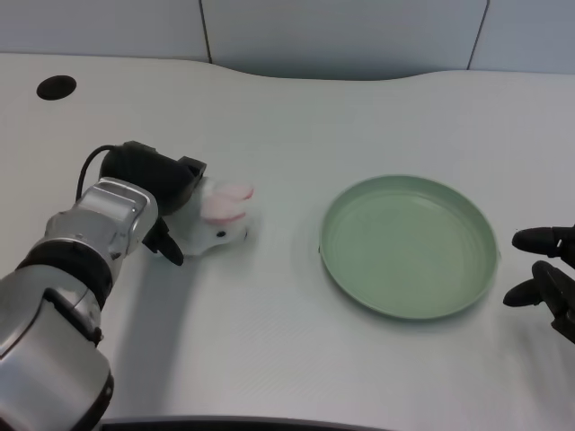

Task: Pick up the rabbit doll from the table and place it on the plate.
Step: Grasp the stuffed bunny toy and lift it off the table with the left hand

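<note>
Here, white rabbit doll, pink ears, on table; left hand fingers wrap it.

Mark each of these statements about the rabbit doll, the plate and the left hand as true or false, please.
1. The rabbit doll lies on the plate. False: it lies on the table, left of the plate.
2. The left hand is at the doll. True.
3. The plate is green and holds nothing. True.
4. The plate is red. False: it is green.
5. A dark round hole shows in the table's far left corner. True.
</note>
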You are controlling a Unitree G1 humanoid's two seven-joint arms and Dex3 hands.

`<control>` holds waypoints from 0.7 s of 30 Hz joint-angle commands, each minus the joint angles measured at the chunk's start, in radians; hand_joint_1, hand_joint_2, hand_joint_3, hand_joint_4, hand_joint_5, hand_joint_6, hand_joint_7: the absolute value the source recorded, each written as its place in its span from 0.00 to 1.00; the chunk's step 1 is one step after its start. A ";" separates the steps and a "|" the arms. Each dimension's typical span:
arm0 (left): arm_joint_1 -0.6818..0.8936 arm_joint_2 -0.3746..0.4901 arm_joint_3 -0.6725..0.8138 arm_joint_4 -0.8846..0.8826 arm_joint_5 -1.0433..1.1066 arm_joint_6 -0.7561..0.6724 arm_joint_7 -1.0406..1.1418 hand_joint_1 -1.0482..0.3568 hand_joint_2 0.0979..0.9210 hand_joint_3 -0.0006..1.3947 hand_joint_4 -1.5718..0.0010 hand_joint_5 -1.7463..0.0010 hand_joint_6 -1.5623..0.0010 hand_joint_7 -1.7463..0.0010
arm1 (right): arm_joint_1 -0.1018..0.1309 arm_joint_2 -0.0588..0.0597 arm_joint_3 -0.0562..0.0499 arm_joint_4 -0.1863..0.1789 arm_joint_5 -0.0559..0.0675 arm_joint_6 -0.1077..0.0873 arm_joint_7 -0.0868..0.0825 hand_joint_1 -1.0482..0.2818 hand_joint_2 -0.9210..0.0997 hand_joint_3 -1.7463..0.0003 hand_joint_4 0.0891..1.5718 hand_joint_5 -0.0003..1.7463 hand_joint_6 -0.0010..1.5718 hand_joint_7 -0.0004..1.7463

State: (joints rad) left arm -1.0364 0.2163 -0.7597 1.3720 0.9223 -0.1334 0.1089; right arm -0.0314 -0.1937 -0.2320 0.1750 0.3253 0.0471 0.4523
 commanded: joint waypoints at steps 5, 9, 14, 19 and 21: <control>0.020 -0.002 0.001 0.013 -0.003 -0.005 0.058 0.41 1.00 0.03 0.54 0.79 0.45 0.91 | 0.031 -0.020 -0.013 -0.043 0.012 0.014 -0.003 0.58 0.00 0.67 0.13 0.88 0.17 0.63; 0.028 -0.001 0.005 0.011 -0.002 -0.015 0.151 0.50 0.96 0.00 0.65 0.20 0.65 0.42 | 0.037 -0.017 -0.010 -0.054 0.006 0.020 -0.018 0.57 0.00 0.67 0.15 0.87 0.17 0.62; 0.031 0.004 0.012 0.012 -0.004 -0.033 0.223 0.52 0.94 0.00 0.64 0.02 0.62 0.41 | 0.029 -0.015 -0.006 -0.040 0.010 0.011 -0.011 0.57 0.00 0.67 0.15 0.87 0.17 0.62; 0.018 0.008 0.070 0.010 -0.053 -0.051 0.268 0.57 0.99 0.00 0.47 0.00 0.55 0.37 | -0.003 -0.017 -0.017 -0.007 0.060 0.063 0.016 0.56 0.00 0.67 0.11 0.88 0.17 0.63; 0.008 0.009 0.092 0.006 -0.070 -0.065 0.298 0.58 1.00 0.01 0.48 0.00 0.58 0.24 | -0.011 -0.020 -0.017 0.012 0.061 0.044 0.032 0.55 0.00 0.68 0.09 0.89 0.16 0.64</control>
State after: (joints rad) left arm -1.0186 0.2087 -0.6849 1.3793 0.8661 -0.1918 0.3741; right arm -0.0382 -0.1982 -0.2346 0.1704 0.3735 0.0994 0.4749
